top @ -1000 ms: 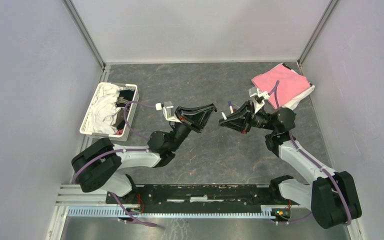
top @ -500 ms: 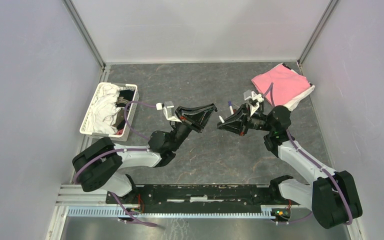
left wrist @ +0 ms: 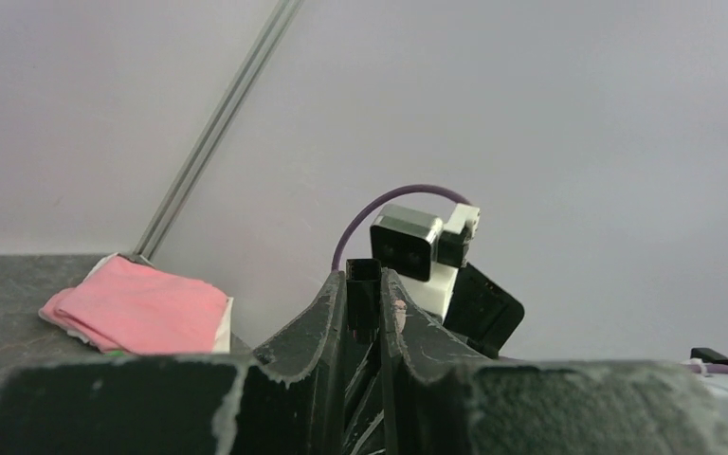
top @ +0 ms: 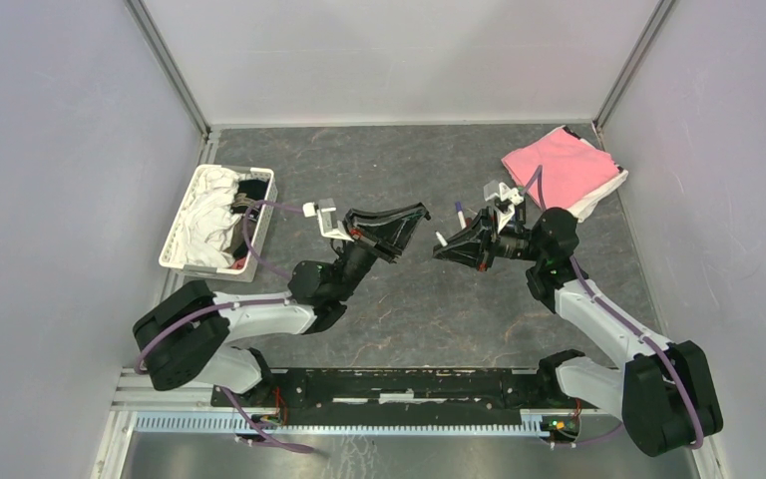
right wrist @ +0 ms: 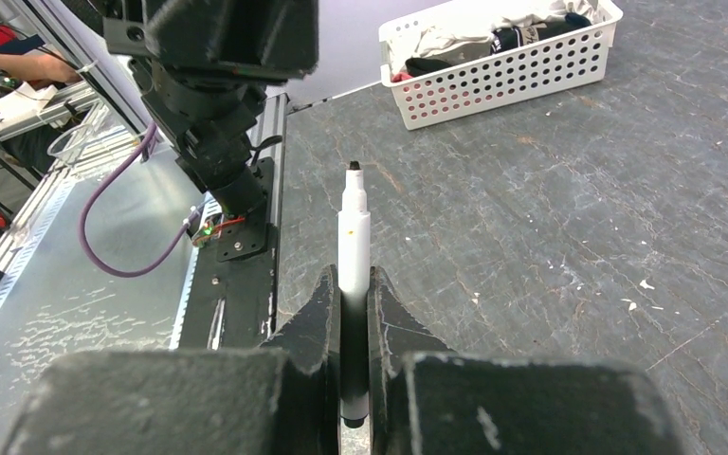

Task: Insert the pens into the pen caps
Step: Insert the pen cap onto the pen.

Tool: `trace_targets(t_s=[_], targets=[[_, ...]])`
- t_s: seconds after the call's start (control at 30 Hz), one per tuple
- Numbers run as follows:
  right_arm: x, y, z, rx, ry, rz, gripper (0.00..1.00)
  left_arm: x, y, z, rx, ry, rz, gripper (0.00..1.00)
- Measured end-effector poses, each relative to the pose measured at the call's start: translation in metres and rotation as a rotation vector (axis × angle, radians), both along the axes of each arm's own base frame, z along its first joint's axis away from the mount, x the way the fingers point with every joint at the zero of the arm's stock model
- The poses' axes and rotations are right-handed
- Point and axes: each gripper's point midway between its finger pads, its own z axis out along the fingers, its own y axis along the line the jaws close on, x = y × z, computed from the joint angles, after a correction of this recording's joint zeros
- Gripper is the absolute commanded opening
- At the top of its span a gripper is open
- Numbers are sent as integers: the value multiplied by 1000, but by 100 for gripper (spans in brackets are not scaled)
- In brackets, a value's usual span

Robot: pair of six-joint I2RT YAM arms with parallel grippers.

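Left claw [top: 411,232], holding cap [left wrist: 364,299], faces right claw [top: 447,244] holding pen [right wrist: 353,237].

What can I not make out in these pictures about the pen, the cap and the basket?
Black cap: left wrist view, the fingers of the left gripper cover most of it; its open end does not show.
White pen: right wrist view, its gripped sides are hidden between the fingers of the right gripper.
Basket: top view, a white cloth covers much of the contents; the rest is too small to name.
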Motion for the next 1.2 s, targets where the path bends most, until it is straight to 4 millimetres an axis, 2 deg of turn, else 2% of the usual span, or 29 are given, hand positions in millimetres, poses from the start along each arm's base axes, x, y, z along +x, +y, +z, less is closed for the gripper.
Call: trace_targets(t_s=[0.1,0.2,0.7,1.2], targets=[[0,0,2,1,-4,4,0,-3,4,13,-18,-12,-1,2],[-1,0,4,6,-3,9,0,-3,3,17,-17,-14,-4,2],[-5,1,16,31,-16,30,0,-2,-11,0,62,8,-47,2],[-4,1,18,33,-20,30,0,-1,-14,-2,76,4,-62,2]])
